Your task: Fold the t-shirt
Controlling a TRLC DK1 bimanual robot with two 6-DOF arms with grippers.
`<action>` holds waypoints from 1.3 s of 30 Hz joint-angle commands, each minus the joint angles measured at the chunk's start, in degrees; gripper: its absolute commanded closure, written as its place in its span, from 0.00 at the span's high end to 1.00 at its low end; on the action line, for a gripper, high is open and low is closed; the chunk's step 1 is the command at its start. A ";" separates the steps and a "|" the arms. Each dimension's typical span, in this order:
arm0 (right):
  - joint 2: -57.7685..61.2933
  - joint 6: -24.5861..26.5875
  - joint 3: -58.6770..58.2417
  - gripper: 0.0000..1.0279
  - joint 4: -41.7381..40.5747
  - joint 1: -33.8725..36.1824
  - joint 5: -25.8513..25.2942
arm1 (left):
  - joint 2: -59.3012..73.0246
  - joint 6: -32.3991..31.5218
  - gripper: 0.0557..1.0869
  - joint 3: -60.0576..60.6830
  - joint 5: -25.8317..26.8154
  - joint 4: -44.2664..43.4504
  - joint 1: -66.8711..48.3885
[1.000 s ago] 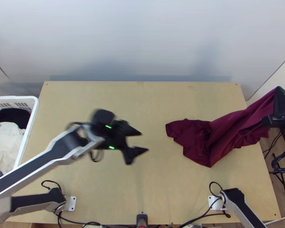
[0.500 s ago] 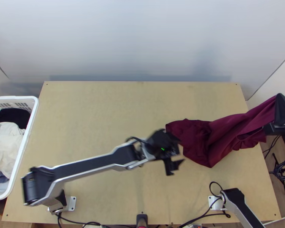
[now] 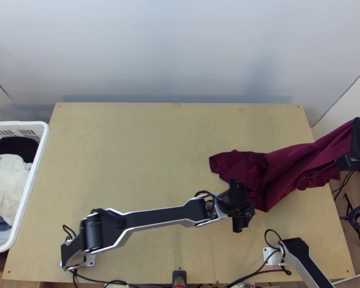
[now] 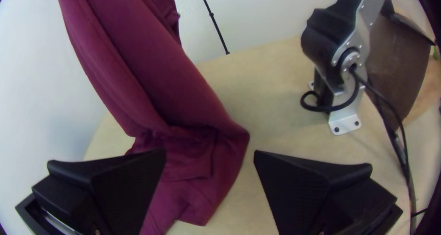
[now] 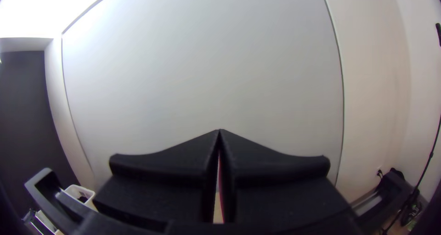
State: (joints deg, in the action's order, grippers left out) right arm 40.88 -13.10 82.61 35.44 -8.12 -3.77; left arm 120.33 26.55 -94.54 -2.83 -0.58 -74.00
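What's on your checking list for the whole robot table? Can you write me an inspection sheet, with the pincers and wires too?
Surface: light wooden table, flat.
Job's things: dark red t-shirt, not folded; one end bunched on the table, the rest lifted past its right edge.
Clutter: white basket of clothes beyond the table's left edge.
Left pincer: open, by the bunched end.
Right pincer: shut on the t-shirt, off the table's right side.
Cables: black cable looped by the right arm's base; more along the near edge.
Surroundings: pale wall behind the table.
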 commanded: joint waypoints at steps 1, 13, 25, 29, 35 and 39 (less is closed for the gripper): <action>0.34 0.01 0.71 0.03 0.07 0.21 0.08 | 9.57 2.63 0.90 -7.41 -4.73 -0.91 -0.62; 0.25 0.10 1.06 0.03 1.21 0.39 0.25 | 21.96 5.89 0.90 -21.12 -13.96 1.63 -0.10; -0.01 0.45 1.24 0.03 1.91 0.39 0.25 | 24.16 6.33 0.27 -24.73 -15.45 5.76 -0.10; -0.37 0.53 0.98 0.03 2.09 0.39 0.25 | 21.35 3.51 0.04 -24.99 -15.36 11.48 -0.01; -0.63 0.62 -0.08 0.03 1.74 0.39 0.25 | 13.52 -1.58 0.04 -24.73 -15.19 17.81 0.34; -0.54 0.53 -0.08 0.03 0.59 0.39 0.25 | 6.23 -4.13 0.04 -22.88 -15.27 22.11 1.93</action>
State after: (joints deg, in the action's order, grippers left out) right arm 40.40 -12.58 82.89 37.32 -7.70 -3.42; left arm 135.76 26.35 -119.09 -18.09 15.49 -73.63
